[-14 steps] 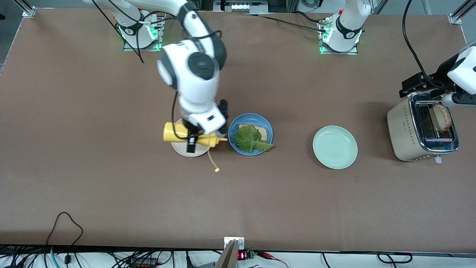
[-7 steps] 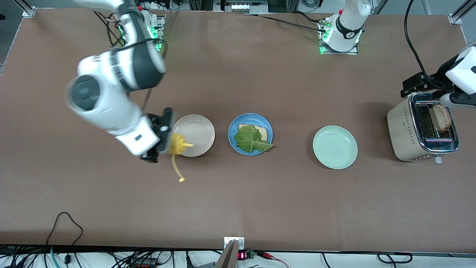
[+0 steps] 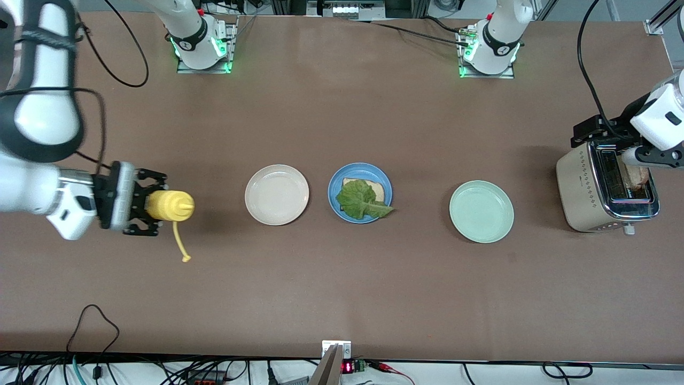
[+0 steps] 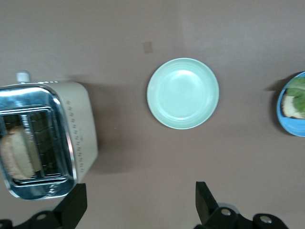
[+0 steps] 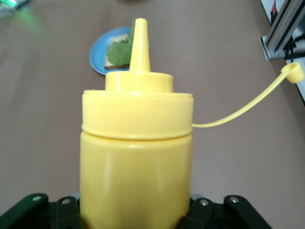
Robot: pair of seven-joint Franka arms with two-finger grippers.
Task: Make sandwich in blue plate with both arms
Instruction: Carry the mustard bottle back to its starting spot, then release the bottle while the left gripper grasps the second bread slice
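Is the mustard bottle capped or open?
Open. The mustard bottle in the right gripper has a bare nozzle; its cap dangles off on its strap.

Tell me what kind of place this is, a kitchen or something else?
Most likely a robotics lab staged as a kitchen: two white arms bolted to a brown table, loose cables along its edge, and props like a toaster and blue plate.
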